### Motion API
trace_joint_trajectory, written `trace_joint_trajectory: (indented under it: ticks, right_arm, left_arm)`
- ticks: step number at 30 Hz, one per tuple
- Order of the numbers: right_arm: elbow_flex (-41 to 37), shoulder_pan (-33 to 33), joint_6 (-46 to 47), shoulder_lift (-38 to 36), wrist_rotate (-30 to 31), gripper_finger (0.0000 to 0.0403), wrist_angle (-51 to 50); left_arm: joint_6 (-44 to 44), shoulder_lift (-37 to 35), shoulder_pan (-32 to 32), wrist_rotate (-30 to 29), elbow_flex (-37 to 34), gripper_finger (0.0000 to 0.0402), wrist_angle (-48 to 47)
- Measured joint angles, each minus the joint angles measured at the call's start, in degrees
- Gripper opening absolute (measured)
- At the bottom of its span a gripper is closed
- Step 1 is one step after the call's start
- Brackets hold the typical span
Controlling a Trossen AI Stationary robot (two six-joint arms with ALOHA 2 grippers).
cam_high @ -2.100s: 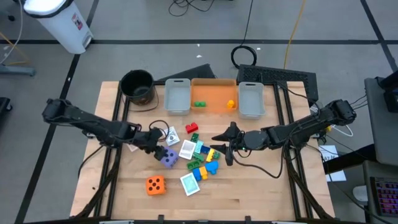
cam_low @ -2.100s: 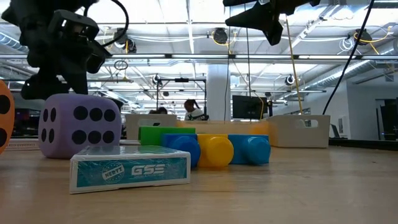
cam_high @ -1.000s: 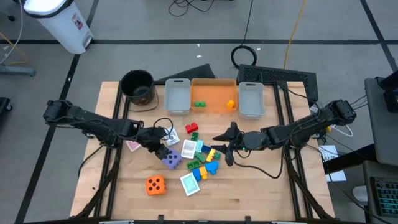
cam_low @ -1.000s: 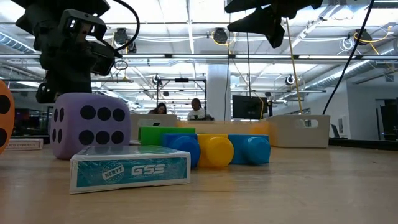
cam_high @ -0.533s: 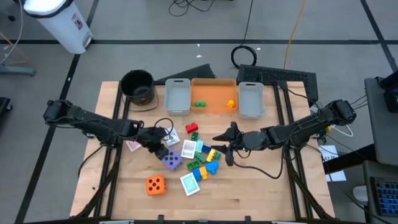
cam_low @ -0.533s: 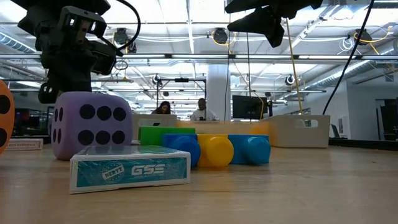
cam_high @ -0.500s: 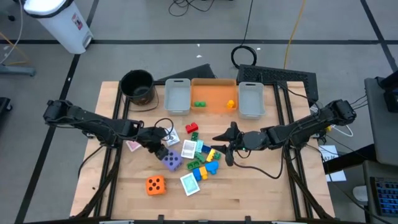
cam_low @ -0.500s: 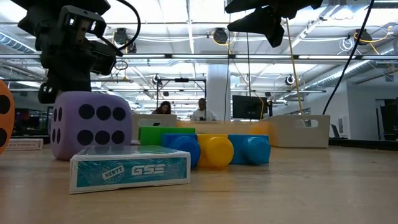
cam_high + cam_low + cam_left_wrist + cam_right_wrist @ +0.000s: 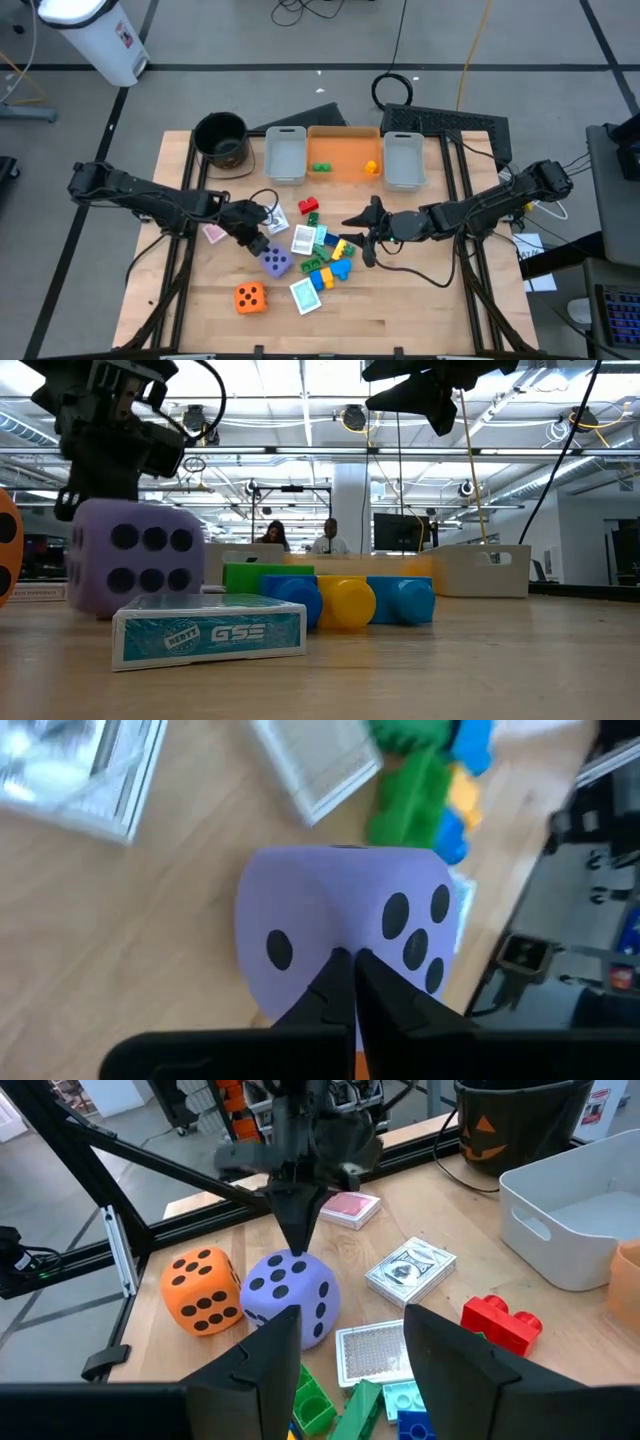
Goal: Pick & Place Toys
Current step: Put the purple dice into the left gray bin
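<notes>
The purple dotted die [image 9: 275, 262] stands on the table left of a heap of coloured bricks [image 9: 325, 262], and looks slightly tilted in the low view [image 9: 135, 560]. My left gripper [image 9: 258, 245] is shut, with its tips on the die's top [image 9: 297, 1245]. The orange die [image 9: 250, 297] sits nearer the front edge. A teal card box [image 9: 210, 635] lies in front of the bricks. White cards [image 9: 302, 240] and a pink card [image 9: 213, 234] lie flat nearby. My right gripper [image 9: 358, 238] hangs open above the bricks' right side, with nothing between its fingers [image 9: 345, 1350]. My left gripper touches the purple die with its shut fingertips [image 9: 340, 982], which meet the edge between two dotted faces [image 9: 345, 935] on the die's upper side. The fingers slant down from the table's left. The die rests on the table beneath them.
At the far edge stand a grey bin [image 9: 285, 155], an orange bin [image 9: 343, 155] holding a green and a yellow piece, another grey bin [image 9: 404, 160] and a round black pot [image 9: 221, 140]. A red brick [image 9: 309, 206] lies apart. Bare wood lies at the near right.
My left gripper has tipped a little while staying over the purple die. The die has shifted slightly toward the table's right and turned, so that its side face no longer shows in the low view, and it now leans a little. My right arm has kept still.
</notes>
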Motion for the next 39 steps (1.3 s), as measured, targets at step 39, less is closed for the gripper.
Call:
trace_joint_trajectory:
  ticks: [39]
  right_arm:
    - [0.0, 0.0, -0.9, 0.0, -0.04, 0.0166, -0.77]
  left_arm:
    - [3.68, -2.98, 9.24, -1.57, 0.38, 0.0067, -4.44]
